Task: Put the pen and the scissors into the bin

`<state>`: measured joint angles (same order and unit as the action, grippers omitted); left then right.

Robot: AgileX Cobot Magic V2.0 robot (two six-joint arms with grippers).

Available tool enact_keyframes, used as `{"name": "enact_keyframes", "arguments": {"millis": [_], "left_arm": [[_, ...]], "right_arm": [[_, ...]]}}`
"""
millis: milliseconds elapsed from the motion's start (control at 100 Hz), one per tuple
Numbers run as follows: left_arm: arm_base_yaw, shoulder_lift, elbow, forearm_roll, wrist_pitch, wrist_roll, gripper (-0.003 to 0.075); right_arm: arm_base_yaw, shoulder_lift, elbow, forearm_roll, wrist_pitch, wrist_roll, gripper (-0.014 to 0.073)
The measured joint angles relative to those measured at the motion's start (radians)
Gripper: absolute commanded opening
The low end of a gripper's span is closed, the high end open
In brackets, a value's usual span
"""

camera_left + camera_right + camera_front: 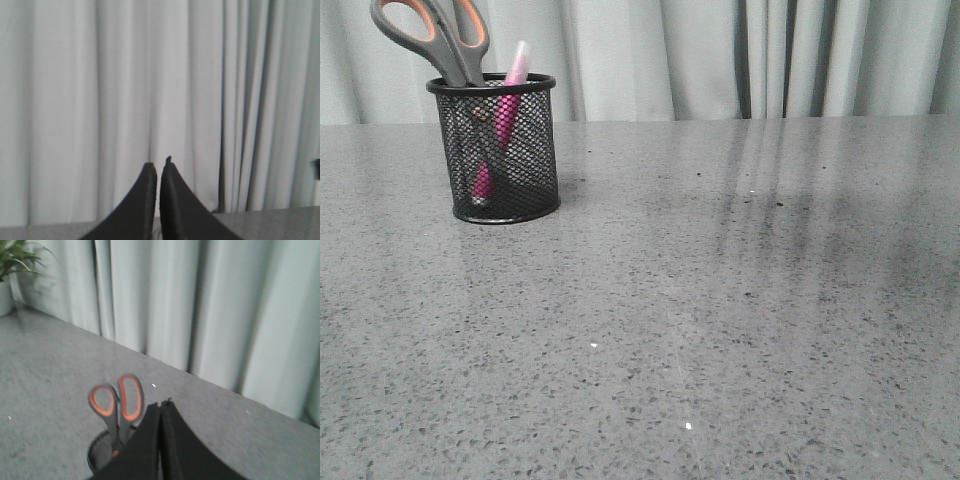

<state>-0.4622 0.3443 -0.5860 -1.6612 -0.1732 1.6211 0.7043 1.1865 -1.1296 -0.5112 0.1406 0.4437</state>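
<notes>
The black mesh bin (500,150) stands on the grey table at the far left. The scissors (435,35) stand in it with the grey and orange handles up. The pink pen (508,95) stands in it too, its pale cap above the rim. Neither arm shows in the front view. My right gripper (161,404) is shut and empty, above and beside the scissors (117,402) and the bin's rim (95,452). My left gripper (158,166) is shut and empty, facing the curtain, away from the bin.
A pale curtain (720,55) hangs behind the table's far edge. A potted plant (12,270) stands at the table's corner in the right wrist view. The grey speckled table (720,320) stretches right of the bin.
</notes>
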Motion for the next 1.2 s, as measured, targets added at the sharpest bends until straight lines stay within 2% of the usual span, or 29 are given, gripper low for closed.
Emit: {"name": "enact_keyframes", "arguments": {"millis": [180,250,480,590,720,1200], "left_arm": [[0.0,-0.143,0.154,-0.133,-0.05,0.0,-0.0019],[0.0,-0.18,0.21,-0.15,-0.052,-0.002,-0.0019],[0.0,-0.213,0.296,-0.15,-0.039,-0.004,-0.0019],[0.0,-0.213,0.298,-0.15,-0.035,-0.004,-0.0019],[0.0,-0.215,0.298,-0.15,-0.028,-0.004,-0.0019],[0.0,-0.217,0.298,-0.15,-0.028,-0.004,-0.0019]], "right_arm": [[0.0,-0.401,0.273,-0.011,0.352,-0.001,-0.0061],[0.0,-0.555,0.376,-0.011,0.442,-0.018,-0.0061],[0.0,-0.985,0.573,0.022,0.57,-0.043,-0.0061],[0.0,-1.145,0.629,0.028,0.578,-0.069,-0.0061],[0.0,-1.202,0.657,0.028,0.596,-0.103,-0.0061],[0.0,-1.198,0.666,0.034,0.607,-0.111,-0.0061]]}}
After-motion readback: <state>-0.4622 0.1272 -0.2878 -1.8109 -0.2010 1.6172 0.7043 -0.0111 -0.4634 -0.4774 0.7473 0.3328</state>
